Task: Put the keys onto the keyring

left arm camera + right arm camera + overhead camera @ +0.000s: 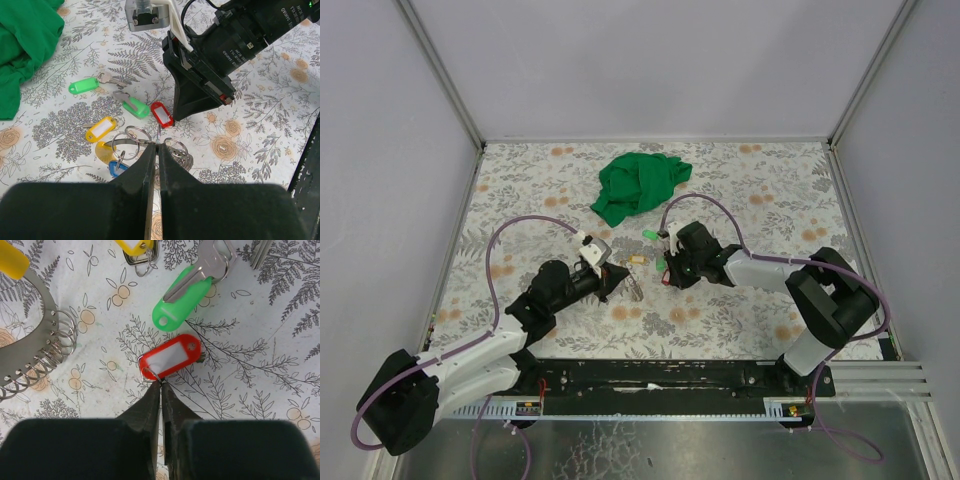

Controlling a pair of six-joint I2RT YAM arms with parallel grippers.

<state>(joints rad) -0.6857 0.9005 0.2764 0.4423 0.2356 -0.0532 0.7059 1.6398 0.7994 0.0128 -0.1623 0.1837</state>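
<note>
Bright, even, soft light throughout.
Only faint shadows fall on the table (pixel 740 320); the overhead view is slightly soft, the wrist views sharp, their fingers (pixel 135 200) a dark, featureless mass at 6 o'clock.

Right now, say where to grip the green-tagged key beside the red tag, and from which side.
Probably the green tag, pinched across its long edges from above: it lies flat, and the blade of its key overlaps it. Stay off its holed end, crowded by the red tag.
</note>
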